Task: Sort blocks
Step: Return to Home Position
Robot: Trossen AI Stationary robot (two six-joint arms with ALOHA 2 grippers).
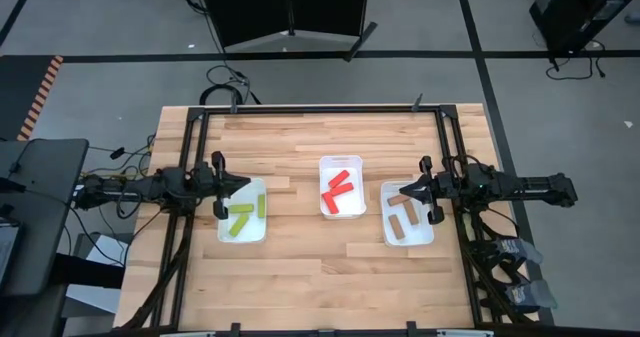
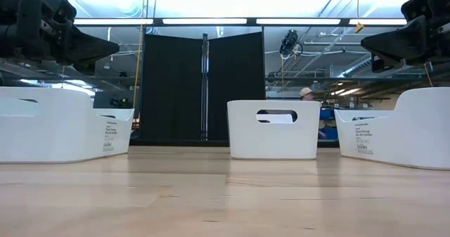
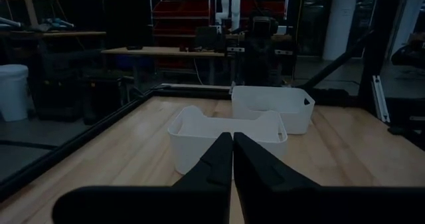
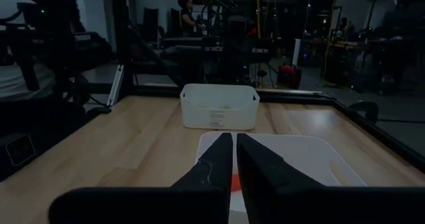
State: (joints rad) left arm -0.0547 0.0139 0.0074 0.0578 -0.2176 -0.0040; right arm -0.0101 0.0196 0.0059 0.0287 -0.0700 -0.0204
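Observation:
Three white trays stand in a row on the wooden table. The left tray (image 1: 225,227) holds the yellow-green blocks (image 1: 241,220), the middle tray (image 1: 341,161) the red blocks (image 1: 340,189), and the right tray (image 1: 425,235) the brown blocks (image 1: 402,217). My left gripper (image 1: 243,184) hovers shut over the far part of the left tray, pointing toward the table's right. My right gripper (image 1: 402,190) hovers shut over the far left corner of the right tray, pointing left. Both sets of fingers, left (image 3: 232,139) and right (image 4: 234,141), hold nothing. In the low view the tray walls hide the blocks.
Bare wood lies in front of the trays toward the near edge (image 2: 225,195) and behind them toward the far edge. A black metal frame (image 1: 320,110) runs around the table. A person (image 2: 306,93) shows in the room far beyond the table.

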